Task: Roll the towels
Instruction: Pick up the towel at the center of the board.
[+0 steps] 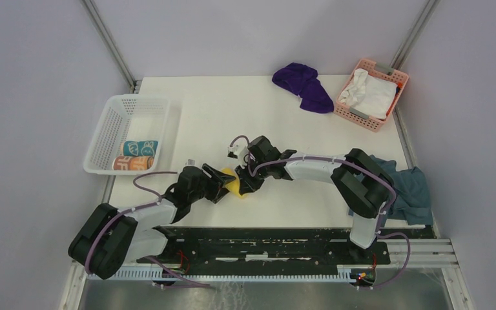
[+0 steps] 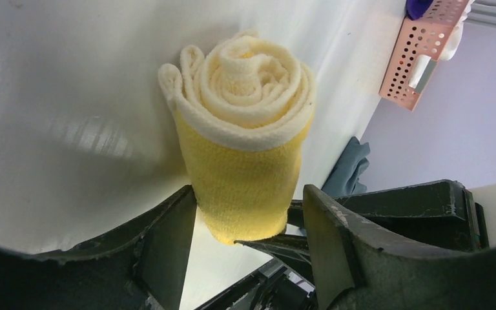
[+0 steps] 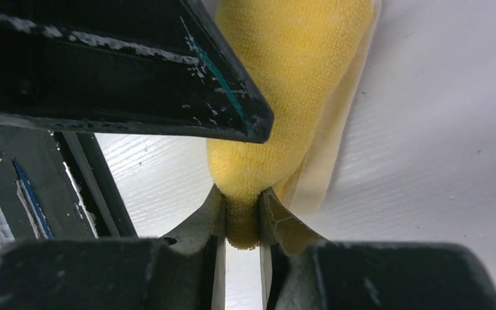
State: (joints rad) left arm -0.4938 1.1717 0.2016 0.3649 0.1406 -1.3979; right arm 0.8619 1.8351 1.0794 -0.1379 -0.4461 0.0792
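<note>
The rolled yellow towel [image 2: 245, 161] lies at the desk's [image 1: 219, 103] near middle. The right fingers [image 3: 214, 223] pinch one end of it narrowly, and the left fingers [image 2: 168, 239] stand wide astride it. A crumpled purple towel [image 1: 307, 87] lies far back beside the pink basket [image 1: 387, 70]. Teal [image 1: 139, 148] and orange [image 1: 133, 163] rolls sit in the white basket [image 1: 106, 132].

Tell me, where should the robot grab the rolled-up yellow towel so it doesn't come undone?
Around the middle of the yellow roll, squeezing across its round sides, coming in along its length. It is a fat spiral tube, so side pressure should keep the layers wrapped. The left hand sits open astride it that way; the right hand only pinches one end.
</note>
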